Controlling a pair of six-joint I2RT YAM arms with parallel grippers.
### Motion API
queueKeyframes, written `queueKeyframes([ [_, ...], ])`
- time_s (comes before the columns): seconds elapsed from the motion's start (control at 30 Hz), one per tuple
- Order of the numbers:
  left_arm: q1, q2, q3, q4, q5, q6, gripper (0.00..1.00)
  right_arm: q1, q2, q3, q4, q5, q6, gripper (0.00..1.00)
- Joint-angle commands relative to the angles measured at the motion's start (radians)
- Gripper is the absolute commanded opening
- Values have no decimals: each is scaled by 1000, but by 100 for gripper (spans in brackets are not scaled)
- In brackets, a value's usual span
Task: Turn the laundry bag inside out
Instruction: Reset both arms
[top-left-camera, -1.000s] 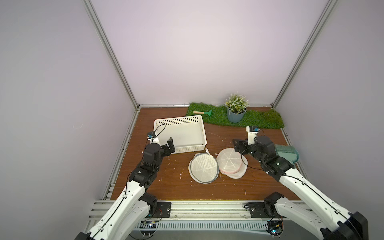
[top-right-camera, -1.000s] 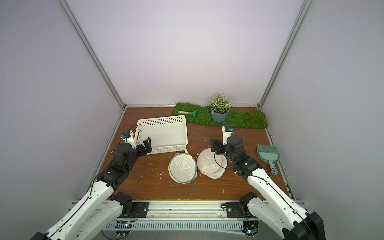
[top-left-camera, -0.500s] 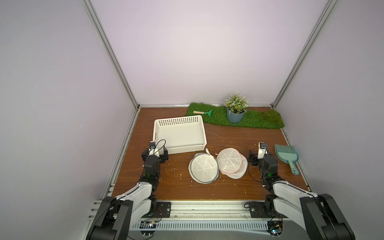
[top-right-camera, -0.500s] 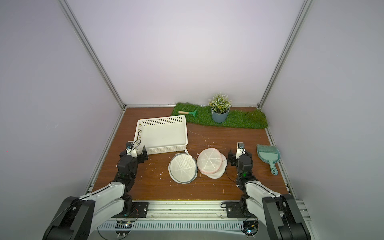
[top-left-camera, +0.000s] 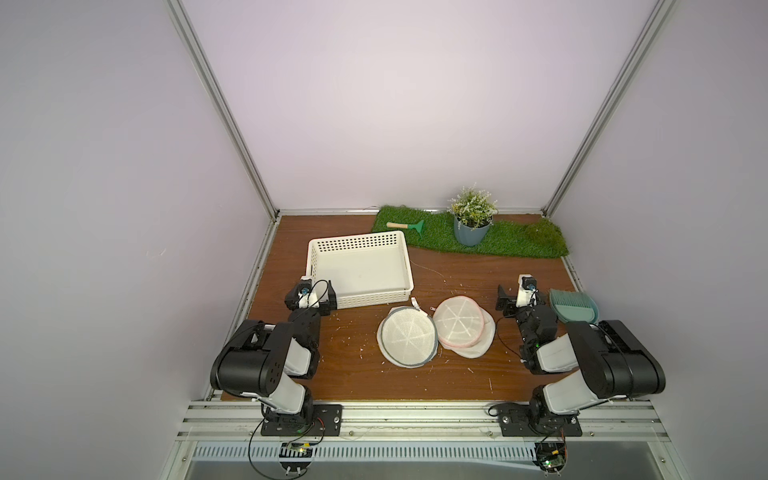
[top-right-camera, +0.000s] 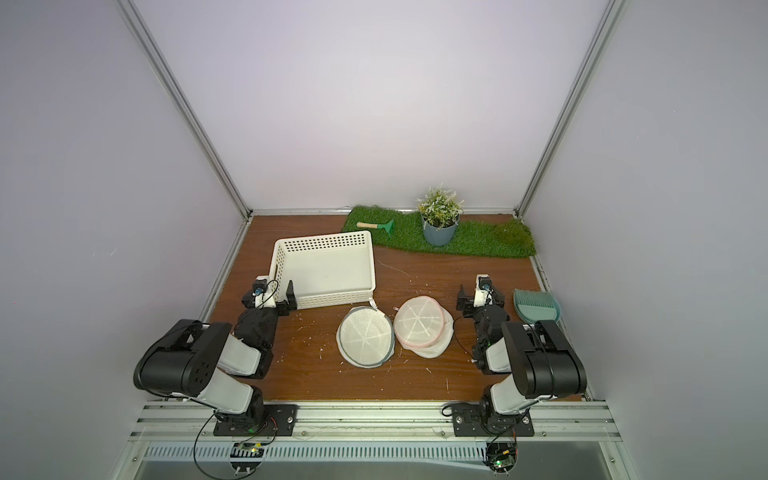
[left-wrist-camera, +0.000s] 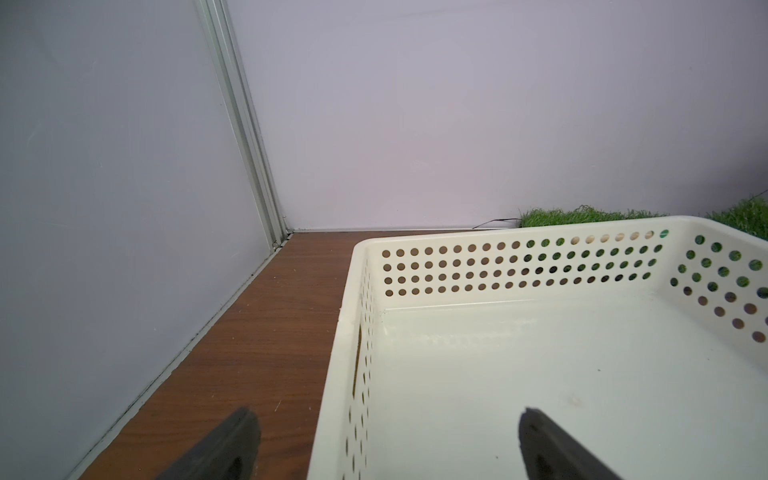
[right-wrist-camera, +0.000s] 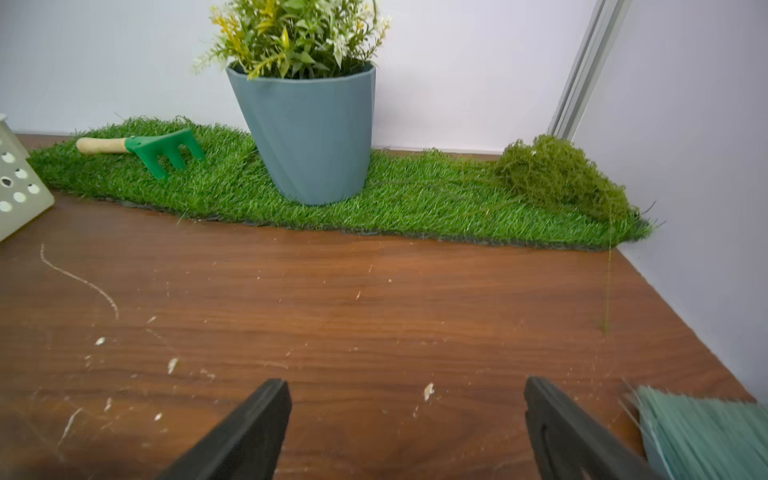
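Two round white mesh laundry bags lie flat side by side on the wooden table in both top views. One has grey trim, the other pink trim. Nothing holds either of them. My left gripper stands open at the near left corner of the white basket, one finger outside the basket's wall and one over its inside. My right gripper stands open over bare wood, right of the pink-trimmed bag. Neither wrist view shows a bag.
The perforated white basket is empty. A green grass mat at the back carries a potted plant, a small green rake and a moss clump. A teal dustpan brush lies beside the right gripper.
Both arms have drawn back toward the front rail and folded low. The right gripper has left the pink-trimmed bag's edge and opened a little wider. The bags have not moved.
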Motion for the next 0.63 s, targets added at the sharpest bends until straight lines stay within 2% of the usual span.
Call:
queueKeyframes([
  [0.0,16,1,58,-55,-131,-49,100,-3,9,81,-24,-3,4,99],
  [0.3,16,3,81,-93,-142,-50,100,-1,5,66,-8,-49,-23,100],
  [0.4,16,6,88,-102,-137,-47,100,-18,19,106,-71,-59,3,99],
  [0.6,12,5,96,-116,-137,-41,100,-17,8,81,-31,-59,-1,100],
])
